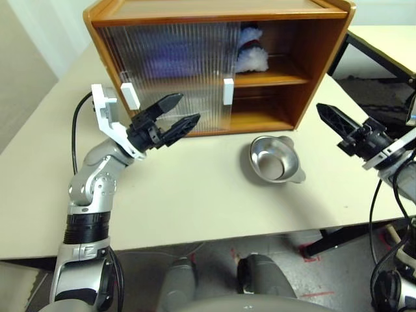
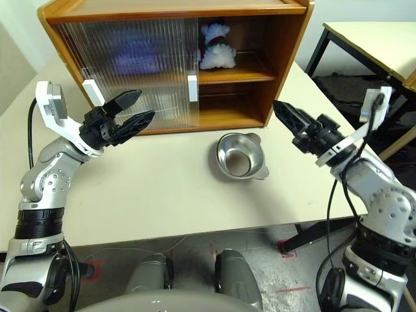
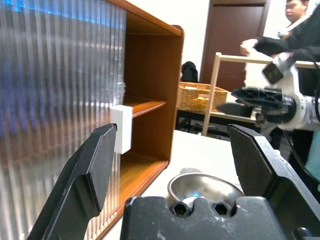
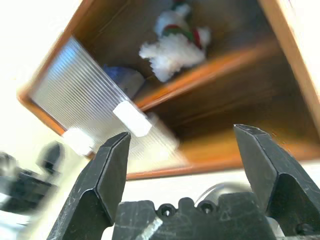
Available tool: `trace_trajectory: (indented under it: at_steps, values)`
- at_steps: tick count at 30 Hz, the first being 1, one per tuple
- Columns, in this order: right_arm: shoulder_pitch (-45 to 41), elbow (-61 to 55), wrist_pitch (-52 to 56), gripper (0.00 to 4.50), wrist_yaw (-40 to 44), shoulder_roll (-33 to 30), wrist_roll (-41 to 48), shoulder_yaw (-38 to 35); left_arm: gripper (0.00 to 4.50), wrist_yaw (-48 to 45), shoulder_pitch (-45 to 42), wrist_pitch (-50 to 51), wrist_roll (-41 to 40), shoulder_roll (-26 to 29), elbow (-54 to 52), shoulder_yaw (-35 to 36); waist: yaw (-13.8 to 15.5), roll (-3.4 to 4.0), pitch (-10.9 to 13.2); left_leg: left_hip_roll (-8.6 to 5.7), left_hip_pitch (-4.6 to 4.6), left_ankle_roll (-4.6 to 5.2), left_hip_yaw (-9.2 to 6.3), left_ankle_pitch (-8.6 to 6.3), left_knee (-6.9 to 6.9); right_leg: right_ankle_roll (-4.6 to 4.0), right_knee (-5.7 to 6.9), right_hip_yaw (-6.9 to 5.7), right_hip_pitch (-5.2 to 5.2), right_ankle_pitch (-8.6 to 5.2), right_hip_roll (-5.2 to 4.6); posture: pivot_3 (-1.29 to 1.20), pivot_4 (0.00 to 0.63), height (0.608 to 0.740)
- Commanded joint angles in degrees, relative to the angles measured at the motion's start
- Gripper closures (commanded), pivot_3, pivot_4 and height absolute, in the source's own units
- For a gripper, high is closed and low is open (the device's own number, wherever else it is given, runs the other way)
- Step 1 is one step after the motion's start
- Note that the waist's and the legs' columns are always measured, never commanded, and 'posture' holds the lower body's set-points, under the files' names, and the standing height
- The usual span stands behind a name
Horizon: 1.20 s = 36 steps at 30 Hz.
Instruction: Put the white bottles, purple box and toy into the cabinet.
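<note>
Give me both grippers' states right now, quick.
Left gripper: open, empty.
Right gripper: open, empty.

A steel bowl (image 1: pixel 275 160) sits on the cream table (image 1: pixel 195 195).

This looks like a robot lab or test room. A pale plain surface (image 1: pixel 195 195) carries a wooden cabinet (image 1: pixel 312 65). Beyond the cabinet, in the left wrist view, stand a wooden rack (image 3: pixel 216 90), a wicker basket (image 3: pixel 197 95), a dark door (image 3: pixel 232 35) and a standing person (image 3: pixel 295 20). Beside the surface, red tape marks (image 1: pixel 309 253) sit on the grey floor (image 1: pixel 214 260), and a second pale table (image 2: pixel 370 39) stands nearby.
</note>
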Motion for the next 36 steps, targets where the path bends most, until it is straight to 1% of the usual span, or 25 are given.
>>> trace_trajectory:
  at_steps: [1, 4, 7, 14, 18, 24, 32, 36]
  values:
    - [3.91, 1.31, 1.25, 0.02, -10.01, 0.93, 16.5, -3.5, 0.0, -0.79, -0.73, 0.4, 0.65, 0.24, 1.39, -0.6, -0.29, 0.0, 0.0, 0.0, 0.0, 0.0, 0.0, 0.0, -0.01, 0.0, 0.0, 0.01, 0.0, 0.0, 0.01, -0.07, 0.0, 0.74]
    - [9.73, 4.65, 1.38, 0.02, -14.57, 0.34, 25.76, -2.78, 0.0, -0.89, -0.74, 0.68, 0.54, 0.41, 1.22, -0.59, -0.35, -0.01, 0.0, 0.0, 0.03, 0.01, -0.02, 0.0, -0.02, 0.01, -0.05, 0.01, 0.05, 0.0, 0.01, -0.06, 0.0, 0.74]
    - [13.56, 6.31, 0.66, 0.02, -16.3, -0.29, 32.61, -1.15, 0.0, -0.92, -0.72, 0.85, 0.44, 0.73, 1.16, -0.4, -0.4, 0.01, 0.01, -0.01, 0.02, 0.02, -0.04, 0.0, -0.02, 0.02, -0.12, 0.0, 0.09, 0.01, 0.01, -0.06, 0.0, 0.74]
    - [19.4, 10.58, 0.02, 0.02, -16.85, -1.68, 39.1, 2.44, 0.0, -0.73, -0.34, 1.35, 0.06, 1.46, 0.33, 0.02, -0.47, 0.0, 0.02, -0.01, 0.03, 0.0, -0.11, -0.02, -0.01, -0.09, -0.27, -0.02, 0.17, -0.05, 0.01, -0.04, 0.009, 0.74]
    - [22.54, 11.72, 0.71, 0.02, -15.28, -1.81, 38.66, 5.59, 0.0, -0.55, -0.06, 1.74, -0.02, 1.94, -0.29, 0.35, -0.14, -0.01, 0.04, -0.02, 0.02, 0.01, -0.12, -0.03, -0.02, -0.26, -0.33, -0.01, 0.19, -0.16, 0.0, -0.03, 0.011, 0.74]
    - [24.18, 14.36, -0.37, 0.02, -13.46, -1.75, 35.32, 7.4, 0.0, -0.4, -0.01, 2.3, -0.13, 2.48, -0.8, 0.82, 0.05, -0.01, 0.09, -0.02, 0.0, 0.02, -0.13, -0.05, -0.03, -0.33, -0.45, -0.02, 0.2, -0.2, 0.0, -0.02, 0.011, 0.74]
    - [24.09, 13.55, -1.32, 0.02, -14.48, -0.57, 34.33, 9.32, 0.0, -0.29, -0.12, 2.83, 0.0, 2.67, -1.36, 1.06, 0.08, 0.0, 0.1, -0.02, -0.02, 0.04, -0.13, -0.06, -0.05, -0.31, -0.58, -0.02, 0.22, -0.18, 0.0, -0.01, 0.008, 0.74]
    - [22.34, 13.86, -2.11, 0.02, -15.52, -0.17, 34.46, 9.91, 0.0, -0.48, -0.05, 2.95, 0.09, 3.04, -1.52, 1.23, 0.06, 0.01, 0.11, -0.02, -0.05, 0.08, -0.13, -0.09, -0.05, -0.28, -0.64, -0.02, 0.23, -0.17, 0.0, 0.0, 0.008, 0.74]
